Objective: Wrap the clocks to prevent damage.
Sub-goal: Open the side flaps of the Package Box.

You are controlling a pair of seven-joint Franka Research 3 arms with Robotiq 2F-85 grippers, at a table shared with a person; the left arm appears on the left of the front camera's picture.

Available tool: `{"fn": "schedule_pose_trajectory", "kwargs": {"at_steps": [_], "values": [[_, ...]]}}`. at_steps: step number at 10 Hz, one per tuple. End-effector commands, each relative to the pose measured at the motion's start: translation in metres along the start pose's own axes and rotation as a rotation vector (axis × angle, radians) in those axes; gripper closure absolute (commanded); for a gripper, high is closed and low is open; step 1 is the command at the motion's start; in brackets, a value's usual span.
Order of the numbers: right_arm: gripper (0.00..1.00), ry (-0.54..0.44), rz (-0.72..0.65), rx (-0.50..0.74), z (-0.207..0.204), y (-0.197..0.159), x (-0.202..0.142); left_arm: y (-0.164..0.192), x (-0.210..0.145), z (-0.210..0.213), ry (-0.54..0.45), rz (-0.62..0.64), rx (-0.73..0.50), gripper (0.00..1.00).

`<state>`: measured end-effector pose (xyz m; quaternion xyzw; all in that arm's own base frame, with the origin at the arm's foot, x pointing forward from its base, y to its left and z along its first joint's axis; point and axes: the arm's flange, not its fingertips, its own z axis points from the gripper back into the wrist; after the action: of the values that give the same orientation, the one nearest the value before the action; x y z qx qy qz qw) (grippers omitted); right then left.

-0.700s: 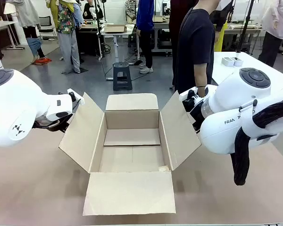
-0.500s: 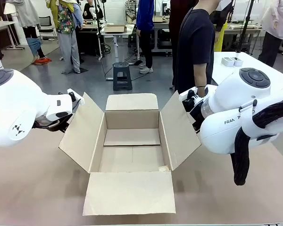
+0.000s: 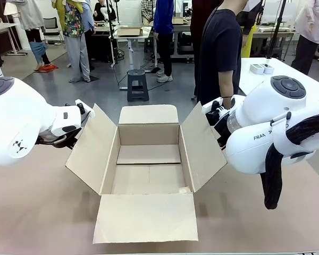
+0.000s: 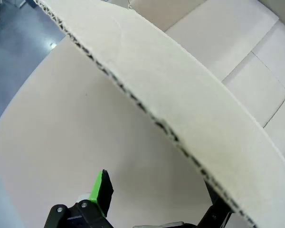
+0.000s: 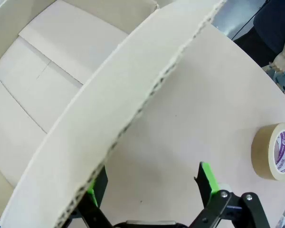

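Scanning from the left of the front view, we find the left gripper (image 4: 156, 192) at the outer face of the left flap (image 3: 93, 149). Its jaws are open, and the flap's corrugated edge crosses in front of one finger without being clamped. At centre frame the cardboard box (image 3: 149, 134) sits on the worktop (image 3: 37, 207), all flaps spread and bare cardboard on its floor. Where the clocks are, we cannot tell. Right of centre, the right gripper (image 5: 151, 173) meets the right flap (image 3: 202, 146) the same way, jaws wide and nothing held. A roll of brown packing tape (image 5: 274, 151) lies beyond it, and a person (image 3: 219, 48) stands at the far edge. Almost nothing has changed over the last moment: both arms and the flaps sit as they did. We judge the wrapping not yet begun.
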<state>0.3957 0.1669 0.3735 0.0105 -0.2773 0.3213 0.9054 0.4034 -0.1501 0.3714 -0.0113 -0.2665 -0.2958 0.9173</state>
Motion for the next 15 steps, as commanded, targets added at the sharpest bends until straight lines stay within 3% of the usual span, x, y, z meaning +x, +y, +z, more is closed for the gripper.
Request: {"fn": "schedule_pose_trajectory", "kwargs": {"at_steps": [1, 7, 11, 13, 15], "values": [[0.00, 0.000, -0.001, 0.000, 0.000, 0.000, 0.000, 0.000, 0.000, 0.000, 0.000, 0.000, 0.000, 0.00], [0.00, 0.000, 0.000, 0.000, 0.000, 0.000, 0.000, 0.000, 0.000, 0.000, 0.000, 0.000, 0.000, 0.00], [0.00, 0.158, -0.046, -0.049, 0.100, -0.020, 0.060, 0.048, 0.066, 0.090, 0.166, -0.064, -0.119, 0.00], [0.00, 0.185, -0.091, -0.095, 0.157, -0.030, 0.091, 0.061, 0.090, 0.138, 0.185, -0.076, -0.096, 0.00], [0.00, 0.137, -0.150, -0.145, 0.209, -0.039, 0.117, 0.082, 0.113, 0.170, 0.173, -0.053, -0.064, 0.00]]}}
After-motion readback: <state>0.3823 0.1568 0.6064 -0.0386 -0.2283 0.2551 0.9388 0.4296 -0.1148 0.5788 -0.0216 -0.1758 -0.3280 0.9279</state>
